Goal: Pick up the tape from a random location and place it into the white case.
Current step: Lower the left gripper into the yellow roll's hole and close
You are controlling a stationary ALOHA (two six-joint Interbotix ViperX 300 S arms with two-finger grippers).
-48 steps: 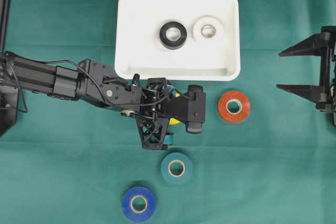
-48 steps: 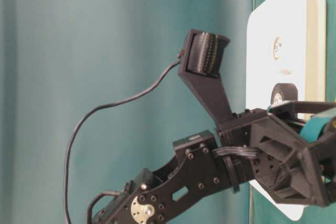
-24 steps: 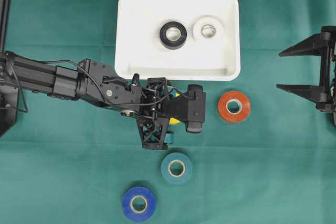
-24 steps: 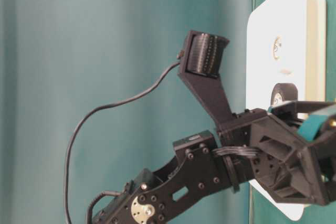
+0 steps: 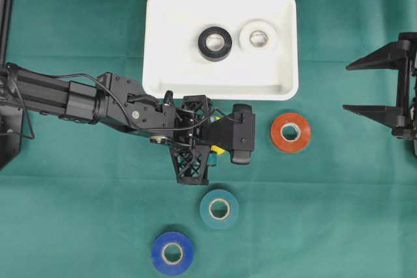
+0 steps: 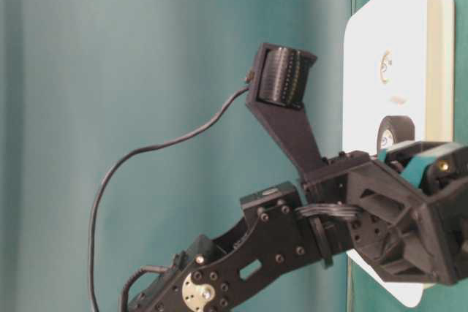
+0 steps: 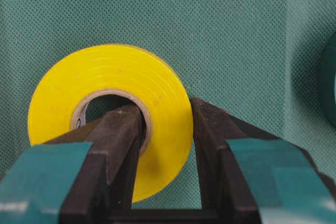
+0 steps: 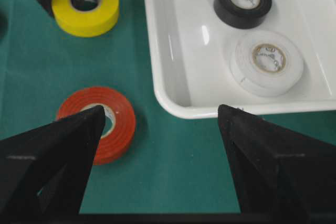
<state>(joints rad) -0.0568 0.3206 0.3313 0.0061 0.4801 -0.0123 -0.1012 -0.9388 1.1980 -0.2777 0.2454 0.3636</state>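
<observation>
**Left gripper pinches the yellow tape roll, tray just beyond it**

On a green cloth, the left gripper (image 7: 167,129) points down at a yellow tape roll (image 7: 113,108) lying flat. One finger sits inside the roll's core, the other against its outer rim, so the jaws are clamped on one wall of the ring. In the overhead view the roll is almost hidden under the gripper, only a sliver of yellow showing, just near of the white case (image 5: 280,37). The case sits at the far middle of the table and holds a black roll (image 5: 215,43) and a white roll (image 5: 258,37) side by side.

An orange roll (image 5: 290,132) lies to the right of the gripper; a teal roll (image 5: 219,208) and a blue roll (image 5: 172,252) lie nearer. The right gripper (image 5: 355,86) waits at the far right edge, jaws spread wide, holding nothing.

The likely risk: held by one wall only, the roll could swing or slip during lifting, or clip the case's near rim if carried too low.
</observation>
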